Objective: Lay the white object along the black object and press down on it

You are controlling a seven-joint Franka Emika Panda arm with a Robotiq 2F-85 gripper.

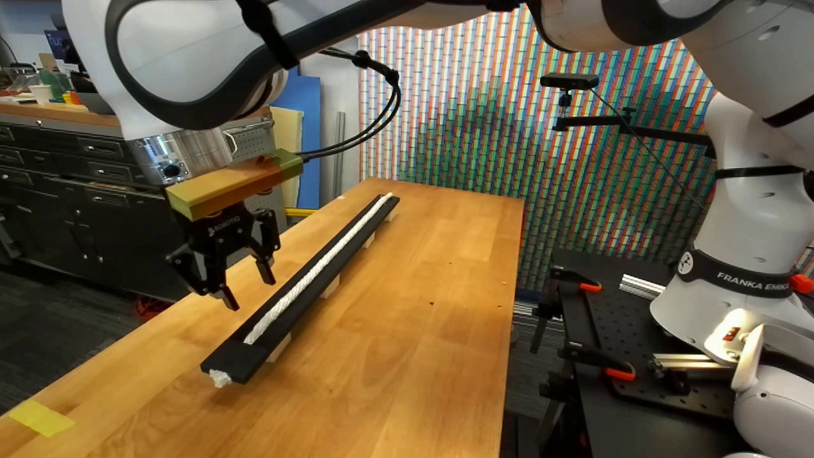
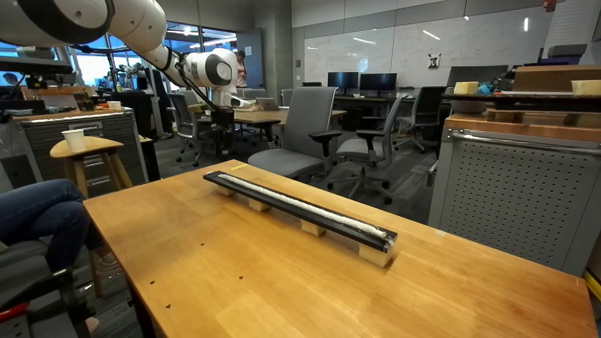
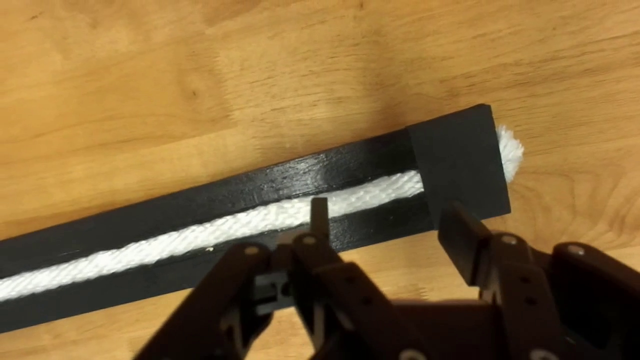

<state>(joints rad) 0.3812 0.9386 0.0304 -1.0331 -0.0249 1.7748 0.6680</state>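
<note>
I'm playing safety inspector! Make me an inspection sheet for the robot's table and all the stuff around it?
Surface: wooden table with a few small dark spots.
Job's things: white rope lies along the middle of the black rail; a black band covers it near one end, where a frayed tip sticks out. Tan blocks sit under the rail.
Clutter: yellow strip, flat on the table near an edge.
End effector: open, holding nothing, above the table, not touching the rope.
Cables: black, looping out beside the arm.
Surroundings: gray chairs, a whiteboard, a seated person's legs, a paper cup on a stool.
</note>
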